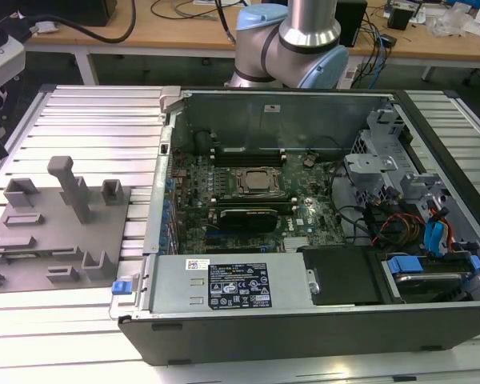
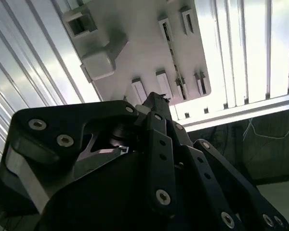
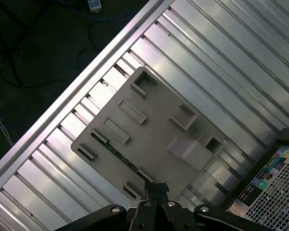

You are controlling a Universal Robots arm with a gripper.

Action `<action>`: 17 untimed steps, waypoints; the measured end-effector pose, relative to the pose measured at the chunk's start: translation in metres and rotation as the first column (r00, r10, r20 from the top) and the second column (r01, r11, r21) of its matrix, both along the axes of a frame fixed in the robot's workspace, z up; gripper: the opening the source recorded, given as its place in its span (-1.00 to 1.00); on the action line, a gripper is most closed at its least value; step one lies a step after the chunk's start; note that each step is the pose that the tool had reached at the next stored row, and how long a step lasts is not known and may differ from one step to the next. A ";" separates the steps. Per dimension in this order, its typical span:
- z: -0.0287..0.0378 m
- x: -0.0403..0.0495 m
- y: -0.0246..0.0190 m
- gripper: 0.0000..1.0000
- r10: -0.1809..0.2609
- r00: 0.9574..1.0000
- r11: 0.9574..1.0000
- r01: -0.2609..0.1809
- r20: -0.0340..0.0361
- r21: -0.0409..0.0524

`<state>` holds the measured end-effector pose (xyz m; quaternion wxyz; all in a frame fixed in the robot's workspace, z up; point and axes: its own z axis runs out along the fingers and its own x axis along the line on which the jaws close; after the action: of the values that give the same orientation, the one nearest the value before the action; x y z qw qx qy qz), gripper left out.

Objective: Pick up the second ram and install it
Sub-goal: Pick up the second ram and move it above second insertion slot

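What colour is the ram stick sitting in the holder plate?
Green; the ram stick shows best in the first wrist view.

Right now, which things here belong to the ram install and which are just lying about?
Job: green ram stick on the grey holder plate; pincer; motherboard in the open case.
Lying about: power supply, drive cage, bench cables.

The desk [image 1: 88, 120] is silver, ribbed in long parallel grooves. The fixture plate [image 1: 60, 232] is plain matt grey, and the second ram [image 3: 116, 153] is a dark green strip. The computer case [image 1: 304, 328] is black outside and grey within, with a blue clip [image 1: 124, 286]. The gripper [image 3: 156, 186] is black.
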<state>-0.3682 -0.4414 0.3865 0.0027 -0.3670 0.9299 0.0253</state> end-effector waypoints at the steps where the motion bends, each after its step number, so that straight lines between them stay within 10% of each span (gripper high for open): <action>1: 0.0000 0.0000 0.0000 -0.79 0.021 1.000 1.000 -0.021 0.000 0.000; 17: 0.0000 0.0000 0.0000 -0.79 0.193 0.981 0.981 -0.193 0.000 0.000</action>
<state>-0.3682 -0.4414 0.3865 0.0003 -0.4553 0.8899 0.0254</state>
